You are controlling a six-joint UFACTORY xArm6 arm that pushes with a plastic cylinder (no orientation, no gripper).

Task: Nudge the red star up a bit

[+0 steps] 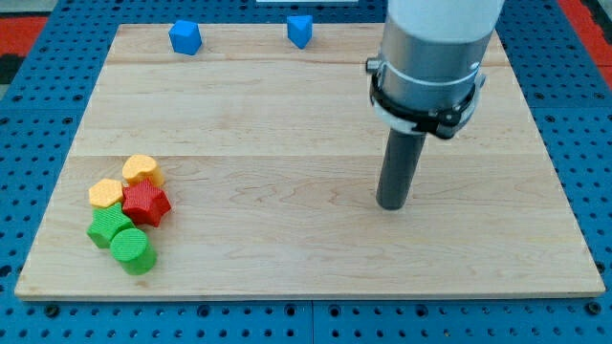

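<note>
While the rod waits far away, the job looks not yet begun.

Red star: the red star (145, 203) sits near the view's bottom left of the wooden board (287, 124), packed in a small bunch of blocks.

Neighbours: a yellow heart-like block (142, 169) touches it just above. An orange block (106, 193) sits right beside it on the view's left; its shape is hard to make out. A green block (107, 228) with points is below and to the left, and a green round block (132, 249) is just below it.

How far along: nothing shows the star being pushed. I think the whole nudge is left to do.

What is in the way: going up, the star would bump the yellow block, so that one may slide too.

Tip: my tip (391, 204) rests on bare wood, well apart from the star, toward the view's right. It touches no block.

Arm pose: the dark rod stands straight up and down under a big grey round body with a black ring.

Pincer: there is none, only the rod, so nothing opens or shuts.

Far blocks: two blue blocks (185, 37) (300, 31) sit at the view's top, well away.

Next, I guess: the tip needs to go below the star.
</note>
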